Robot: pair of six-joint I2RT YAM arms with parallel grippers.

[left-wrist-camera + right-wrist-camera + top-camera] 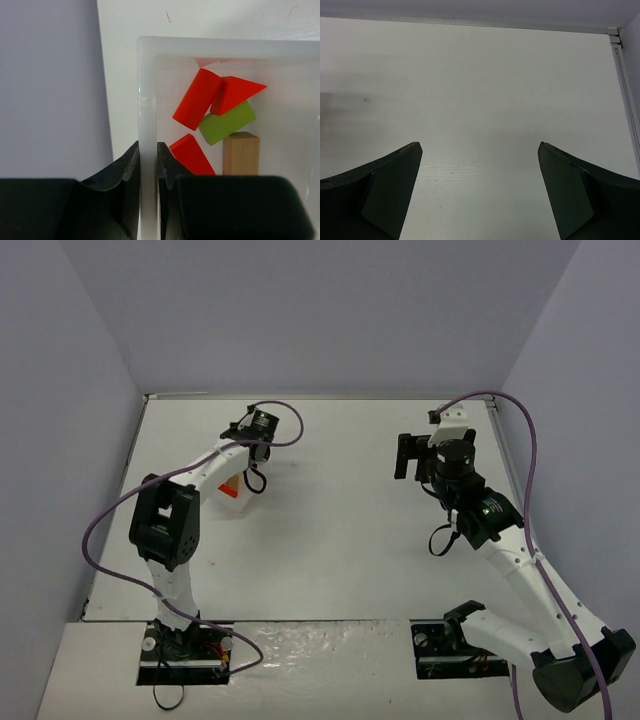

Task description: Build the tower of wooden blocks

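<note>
The left gripper (148, 152) clamps the wall of the plastic tray (147, 70), which holds wooden blocks (197, 100); the right gripper (480, 145) stands wide apart.

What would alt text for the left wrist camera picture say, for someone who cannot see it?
The left gripper pinches a side wall of a translucent plastic tray. Inside lie three red wooden blocks, a green block and a tan block.
</note>
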